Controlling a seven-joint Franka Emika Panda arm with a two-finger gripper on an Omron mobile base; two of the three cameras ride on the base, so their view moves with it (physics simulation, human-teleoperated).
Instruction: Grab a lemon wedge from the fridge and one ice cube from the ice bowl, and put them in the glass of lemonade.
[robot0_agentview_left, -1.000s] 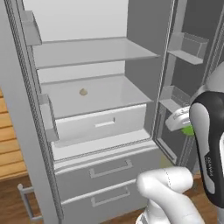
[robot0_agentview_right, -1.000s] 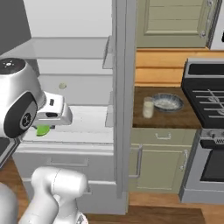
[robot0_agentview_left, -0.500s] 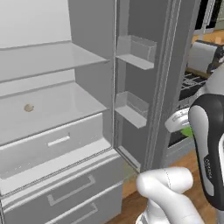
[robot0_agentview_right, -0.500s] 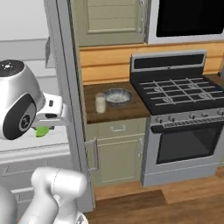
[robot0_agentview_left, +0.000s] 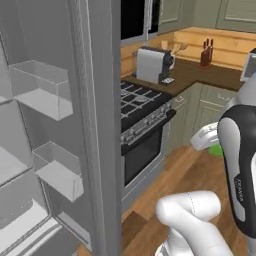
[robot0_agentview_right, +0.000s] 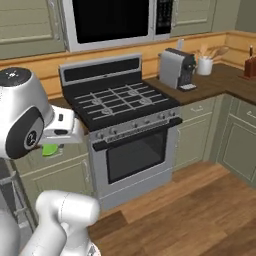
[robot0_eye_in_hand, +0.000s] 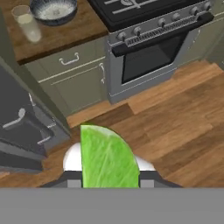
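Lemon wedge (robot0_eye_in_hand: 107, 157) is sitting right at the bottom of the hand view, and we're reading it as clamped between the fingers of the gripper (robot0_eye_in_hand: 107, 181), since it's hanging well above the floor with nothing else under it. The fingertips themselves show on either side of it, so that's our judgement. In the right base view a bit of the same green is peeking out under the gripper (robot0_agentview_right: 50, 149), and likewise in the left base view (robot0_agentview_left: 216, 149).

We're guessing it's light, soft and juicy, so too hard a squeeze is going to mash it and too light a one is going to let the slick flesh slide. The rind side looks like the safest place to be holding.

Further out, the open fridge (robot0_agentview_left: 95, 125) door is standing to one side. Beyond that, on the wooden counter (robot0_eye_in_hand: 57, 37) beside the stove (robot0_eye_in_hand: 153, 26), the glass of lemonade (robot0_eye_in_hand: 27, 22) is standing upright just beside the ice bowl (robot0_eye_in_hand: 53, 9). It looks fragile and its mouth is narrow, so we're thinking the drop is needing a centred line-up from straight above.
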